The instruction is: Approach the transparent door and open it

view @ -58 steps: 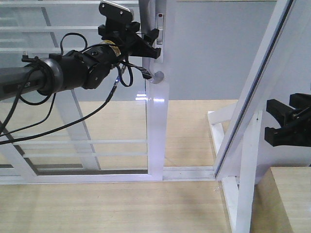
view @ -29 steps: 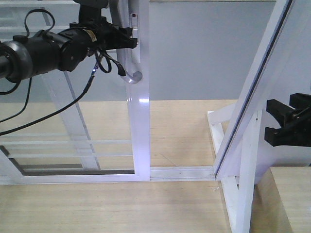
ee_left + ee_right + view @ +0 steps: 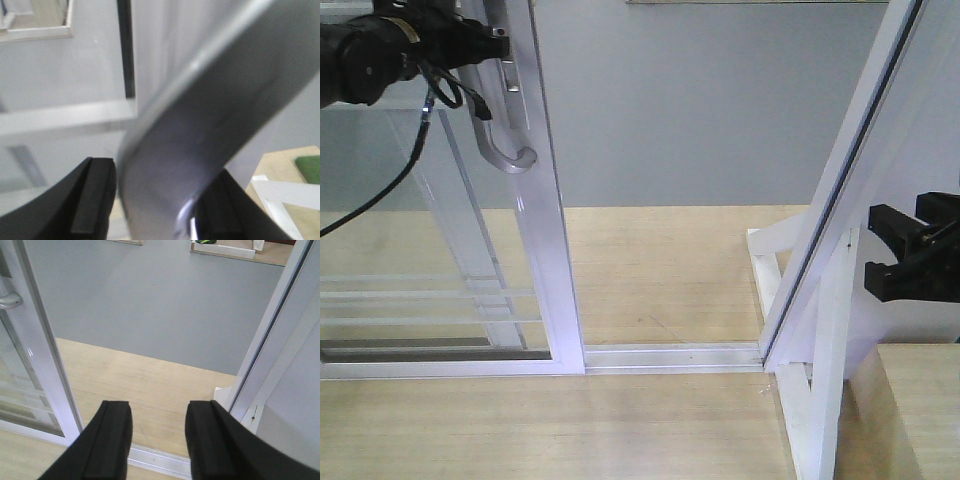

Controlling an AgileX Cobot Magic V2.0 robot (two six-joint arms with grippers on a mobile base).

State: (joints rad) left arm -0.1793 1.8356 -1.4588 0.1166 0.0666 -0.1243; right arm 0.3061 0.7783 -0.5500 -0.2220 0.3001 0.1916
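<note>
We hold the handle (image 3: 505, 130) of the glass door (image 3: 440, 250) in the left claw (image 3: 150, 200), whose jaws pinch the grey bar from both sides, so the door's white edge stands just to the right of this claw and the open gap in the floor track (image 3: 670, 355) stretches further right. To slide it well, we judge that the pull should run level and parallel to the track, leftward, without twisting the bar. The right claw (image 3: 157, 440) hangs spread and empty, well apart from the door, facing the gap.
</note>
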